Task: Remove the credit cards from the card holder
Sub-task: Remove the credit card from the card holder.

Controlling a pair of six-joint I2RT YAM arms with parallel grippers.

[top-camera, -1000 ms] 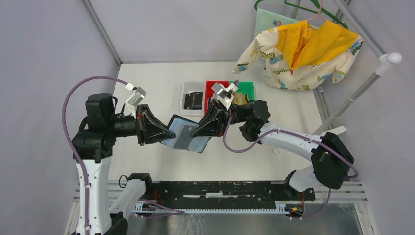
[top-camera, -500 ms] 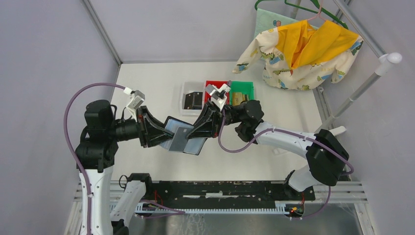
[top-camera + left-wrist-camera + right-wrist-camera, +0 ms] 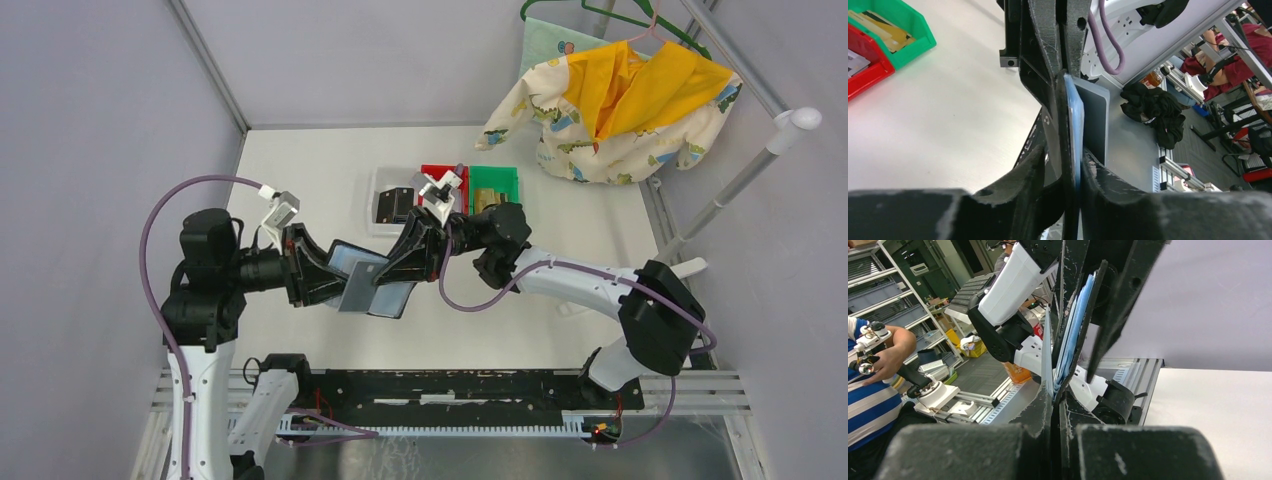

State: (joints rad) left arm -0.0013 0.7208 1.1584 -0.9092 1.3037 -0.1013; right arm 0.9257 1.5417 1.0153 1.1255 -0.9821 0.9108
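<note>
Top external shows us the left pincer point(image 3: 338, 284) slackened around the card holder point(image 3: 398, 298), grip unclear, the right pincer point(image 3: 392, 272) pinching it; the grey card point(image 3: 360, 288) juts out, nearly free by our reckoning.

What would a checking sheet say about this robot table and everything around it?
Surface: white table, no spills seen.
Job's things: black folding card holder, blue-grey inside, held open between the arms; silvery-grey plastic card sticking out.
Clutter: white bin holding black cards, red bin, green bin holding tan cards, all plastic.
Grippers: right gripper shut on the holder; left gripper straddles its other edge, grip unclear.
Cables: one purple cable loops off each arm.
Surroundings: patterned yellow-lined jacket on pink hanger; grey walls.
</note>
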